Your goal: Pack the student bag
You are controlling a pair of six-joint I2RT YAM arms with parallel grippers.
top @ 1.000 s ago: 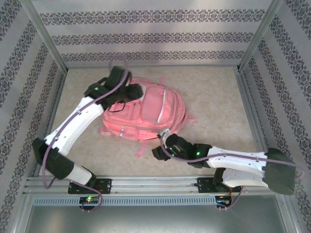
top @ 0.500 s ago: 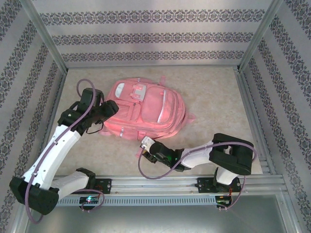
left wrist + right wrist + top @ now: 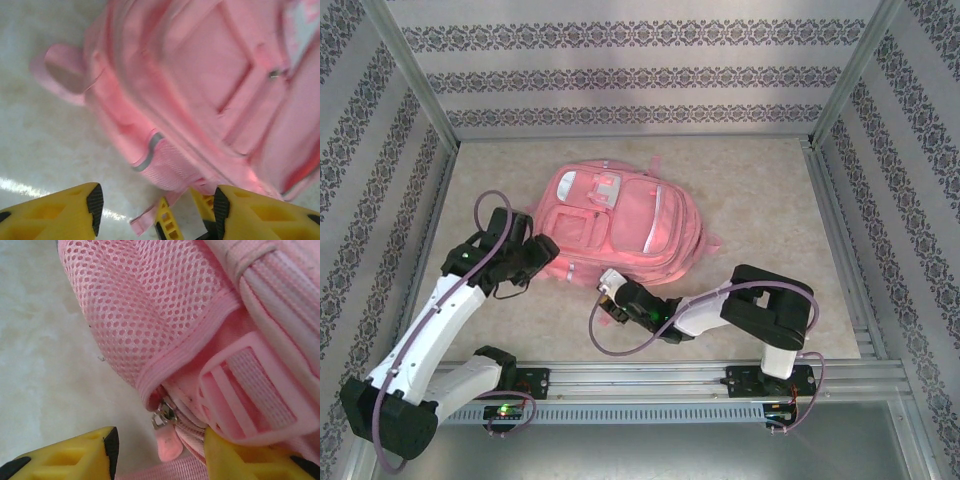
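student bag [image 3: 620, 225] lies flat, front up, left of centre on the bench [image 3: 760, 190]. right tool [image 3: 159, 440] is at its near edge, fingers spread, zip pull [image 3: 167, 445] sitting between them, not pinched yet. left tool [image 3: 155, 202] is spread too, holding nothing, just off the bag's left corner by the mesh pocket [image 3: 167, 167]. looks like the zip-opening step. i'd close on the pull tab only, clear of mesh and buckle [image 3: 250, 390], then drag along the zip line while left pins the bag down.
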